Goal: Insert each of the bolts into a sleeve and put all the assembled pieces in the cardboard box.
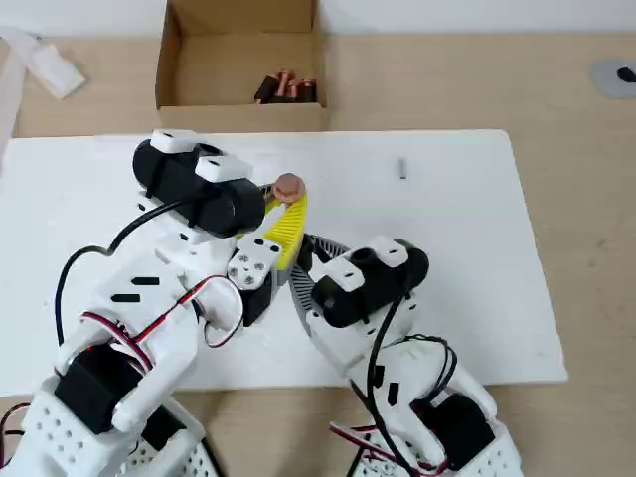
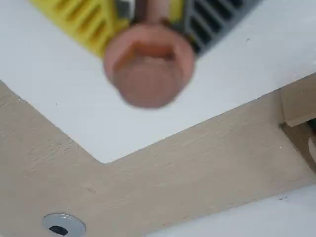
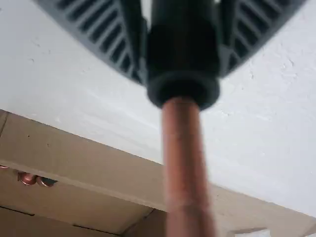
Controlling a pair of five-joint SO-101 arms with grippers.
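Each arm holds a part above the white sheet (image 1: pixel 447 278), the two sets of jaws close together.
The left jaws, one yellow and one grey, are closed on the bolt (image 2: pixel 148 69), whose flanged head pokes out past their tips. The right jaws clamp the black sleeve (image 3: pixel 182 49), and a copper shaft (image 3: pixel 185 163) sticks out of its end. Beyond both jaws the box (image 1: pixel 167 70) stands on the table (image 1: pixel 576 199), with finished pieces (image 1: pixel 288 87) inside.

Bolt (image 2: pixel 148 69) copper; sleeve (image 3: pixel 182 49) blk; mat (image 1: pixel 447 248) wht; table (image 1: pixel 576 199) tan wood-grain; cardboard box (image 1: pixel 238 117) brown.
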